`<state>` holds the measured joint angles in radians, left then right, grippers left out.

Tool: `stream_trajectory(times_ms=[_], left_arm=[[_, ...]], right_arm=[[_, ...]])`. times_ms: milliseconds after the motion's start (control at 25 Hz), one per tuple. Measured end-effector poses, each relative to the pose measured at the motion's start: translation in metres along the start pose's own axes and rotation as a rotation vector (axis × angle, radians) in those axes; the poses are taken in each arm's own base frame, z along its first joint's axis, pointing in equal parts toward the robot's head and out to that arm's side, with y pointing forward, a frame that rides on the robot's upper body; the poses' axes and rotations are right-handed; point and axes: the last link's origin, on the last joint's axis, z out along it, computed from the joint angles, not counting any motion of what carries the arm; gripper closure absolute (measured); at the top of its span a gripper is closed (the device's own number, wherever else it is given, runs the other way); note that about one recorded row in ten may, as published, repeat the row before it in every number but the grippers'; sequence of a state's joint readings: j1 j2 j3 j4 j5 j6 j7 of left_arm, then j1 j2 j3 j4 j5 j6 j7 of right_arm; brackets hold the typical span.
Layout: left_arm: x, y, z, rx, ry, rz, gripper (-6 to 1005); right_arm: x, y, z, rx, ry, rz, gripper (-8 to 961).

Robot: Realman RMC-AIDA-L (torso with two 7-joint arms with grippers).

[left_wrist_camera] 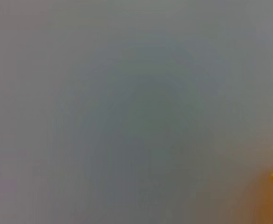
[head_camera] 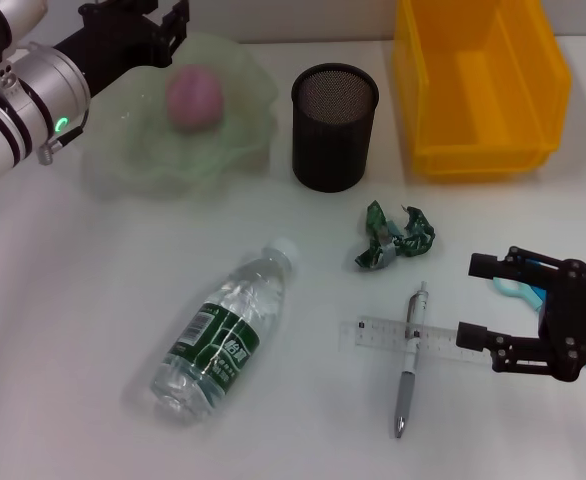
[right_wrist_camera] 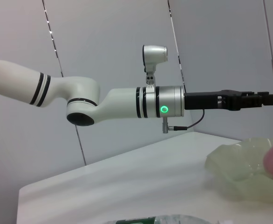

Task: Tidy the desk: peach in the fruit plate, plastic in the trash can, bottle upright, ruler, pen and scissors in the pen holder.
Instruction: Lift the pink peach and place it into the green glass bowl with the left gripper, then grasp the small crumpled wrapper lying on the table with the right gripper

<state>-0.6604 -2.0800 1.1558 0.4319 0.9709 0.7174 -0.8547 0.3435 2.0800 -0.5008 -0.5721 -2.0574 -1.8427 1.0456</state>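
Bottle [head_camera: 222, 332] lies cap toward the holder [head_camera: 334, 126] (right pincer [head_camera: 481, 299] spread apart).

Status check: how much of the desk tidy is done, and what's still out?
Done: the peach sits in the fruit plate. In hand: nothing; the right gripper hovers open by the scissors; the left gripper is above the plate. Left: bottle lying down, plastic, ruler and pen on the desk, pen holder empty.
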Motion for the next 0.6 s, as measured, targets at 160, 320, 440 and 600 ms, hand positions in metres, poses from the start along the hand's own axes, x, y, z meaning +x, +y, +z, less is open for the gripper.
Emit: stream_trajectory(times_ms=[160, 320, 440, 600], left_arm=[[-0.001, 0.004, -0.006, -0.034, 0.025, -0.016, 507], [-0.002, 0.019, -0.027, -0.163, 0.115, -0.03, 422], [-0.004, 0.043, -0.047, -0.352, 0.17, 0.004, 358], [-0.019, 0.072, -0.071, -0.575, 0.134, 0.116, 263]], right_arm=[[-0.001, -0.001, -0.001, 0.007, -0.001, 0.016, 114], [-0.013, -0.006, -0.011, 0.025, -0.002, 0.091, 115], [-0.032, -0.01, -0.024, 0.011, 0.047, 0.156, 115], [-0.068, -0.013, -0.044, 0.03, 0.169, 0.208, 115]])
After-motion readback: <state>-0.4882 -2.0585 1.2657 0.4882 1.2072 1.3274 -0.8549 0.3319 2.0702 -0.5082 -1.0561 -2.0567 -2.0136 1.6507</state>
